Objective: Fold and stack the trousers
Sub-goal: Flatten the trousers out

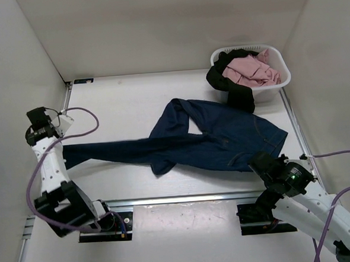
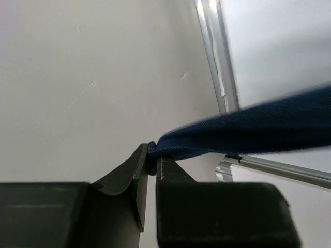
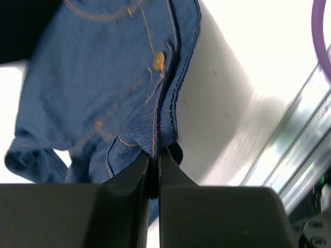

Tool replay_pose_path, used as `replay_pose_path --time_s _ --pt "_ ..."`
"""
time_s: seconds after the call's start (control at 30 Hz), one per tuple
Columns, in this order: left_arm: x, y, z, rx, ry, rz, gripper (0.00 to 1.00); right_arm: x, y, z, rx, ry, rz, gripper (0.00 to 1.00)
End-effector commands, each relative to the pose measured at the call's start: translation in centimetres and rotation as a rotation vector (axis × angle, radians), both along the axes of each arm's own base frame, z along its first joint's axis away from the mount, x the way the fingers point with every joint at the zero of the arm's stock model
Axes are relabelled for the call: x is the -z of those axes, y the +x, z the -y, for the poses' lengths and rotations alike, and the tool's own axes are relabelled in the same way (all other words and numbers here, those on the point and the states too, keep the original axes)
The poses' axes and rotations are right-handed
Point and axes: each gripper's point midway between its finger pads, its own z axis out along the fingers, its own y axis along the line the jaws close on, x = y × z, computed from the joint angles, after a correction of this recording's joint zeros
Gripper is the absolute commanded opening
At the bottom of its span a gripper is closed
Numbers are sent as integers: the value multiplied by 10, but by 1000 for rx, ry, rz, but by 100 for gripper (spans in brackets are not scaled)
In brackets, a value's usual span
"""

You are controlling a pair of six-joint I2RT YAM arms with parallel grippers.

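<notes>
The navy denim trousers [image 1: 223,140] lie spread across the table, one leg stretched out to the left and the other folded up toward the back. My left gripper [image 2: 152,153] is shut on the end of the stretched leg [image 2: 248,129], lifted well off the table near the left wall. At the waistband's near right corner [image 3: 165,121], my right gripper [image 3: 155,155] is shut on the denim edge, close to the table's front rail. A black pair of trousers [image 1: 234,86] hangs over the rim of the laundry basket.
The white laundry basket [image 1: 282,80] stands at the back right with pink cloth [image 1: 251,70] in it. White walls close in the left, back and right sides. A metal rail [image 1: 185,197] runs along the front edge.
</notes>
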Motion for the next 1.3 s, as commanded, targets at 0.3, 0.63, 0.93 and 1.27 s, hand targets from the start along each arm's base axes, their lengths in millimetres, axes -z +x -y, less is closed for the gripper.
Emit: replay_pose_path --time_s 0.3,0.63,0.93,1.27 --pt "-34 6 -99 -168 102 7 14 -65 20 43 -177 -693 -222 0" --pt "28 -47 -54 -117 24 -123 14 -31 -24 83 68 -486 -209 0" --pt "43 -76 -29 -95 -3 -166 14 -21 -32 90 172 -457 -288 0" --pt "-43 22 -25 -31 -86 223 14 -77 11 96 130 -642 -246 0"
